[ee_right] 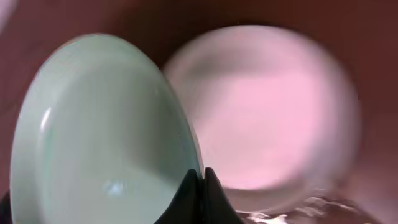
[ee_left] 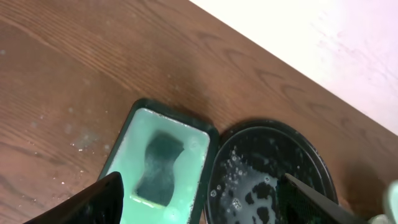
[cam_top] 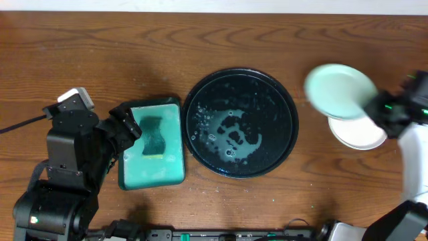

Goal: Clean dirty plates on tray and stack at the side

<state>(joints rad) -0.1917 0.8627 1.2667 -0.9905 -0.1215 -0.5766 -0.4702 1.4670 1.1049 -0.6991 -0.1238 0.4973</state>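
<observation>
My right gripper (ee_right: 200, 180) is shut on the rim of a pale green plate (cam_top: 340, 90), held tilted in the air over a white plate (cam_top: 361, 134) lying on the table at the right. In the right wrist view the green plate (ee_right: 93, 137) fills the left and the white plate (ee_right: 267, 106) lies below, blurred. The round black tray (cam_top: 284, 144) sits mid-table, holding only soapy water. My left gripper (ee_left: 199, 208) is open and empty, above the green tub (cam_top: 175, 144) that holds a dark sponge (cam_top: 154, 137).
The green tub (ee_left: 134, 134) with the sponge (ee_left: 160, 165) and the wet black tray (ee_left: 311, 155) lie side by side below my left wrist. Bare wooden table surrounds them; the table's far edge runs along the top.
</observation>
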